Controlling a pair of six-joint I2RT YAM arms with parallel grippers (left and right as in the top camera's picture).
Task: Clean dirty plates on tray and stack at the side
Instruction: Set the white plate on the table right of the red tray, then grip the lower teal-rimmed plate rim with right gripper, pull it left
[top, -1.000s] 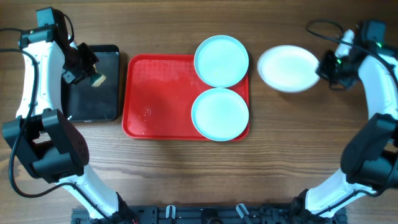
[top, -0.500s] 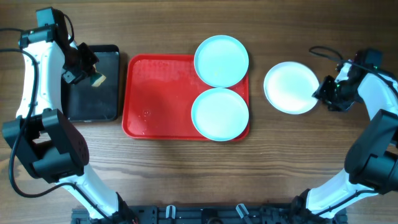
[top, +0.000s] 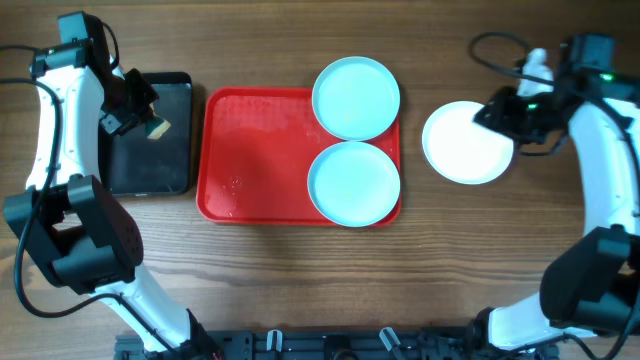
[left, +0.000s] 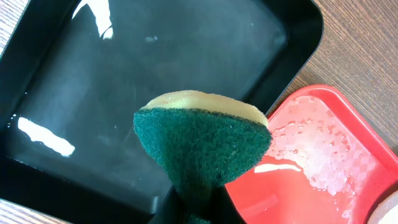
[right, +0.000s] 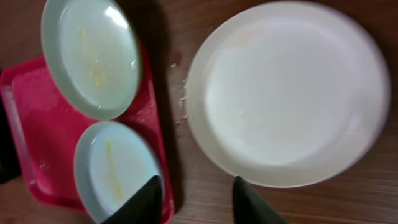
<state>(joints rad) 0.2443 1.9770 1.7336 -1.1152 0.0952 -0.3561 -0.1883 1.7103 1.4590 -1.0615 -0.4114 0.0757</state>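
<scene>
Sitting on the right end of the red tray (top: 250, 150) are the far turquoise plate (top: 356, 97), overhanging its rim, and the near turquoise plate (top: 354, 183); the cream-white plate (top: 462, 145) lies on the counter (top: 300, 270) just beside. The right end effector (right: 196, 190) hovers over that plate's edge, fingers spread and empty. The left end effector (top: 135, 108) pinches a green-and-yellow sponge (left: 202, 143) above the black tray (top: 150, 165).

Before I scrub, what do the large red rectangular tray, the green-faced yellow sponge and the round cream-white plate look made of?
Red tray: likely moulded plastic, glossy, water beading on it. Sponge: soft yellow foam, coarse green fibrous scouring face. Cream-white plate: smooth, slight sheen; plastic or glazed ceramic, unclear.
</scene>
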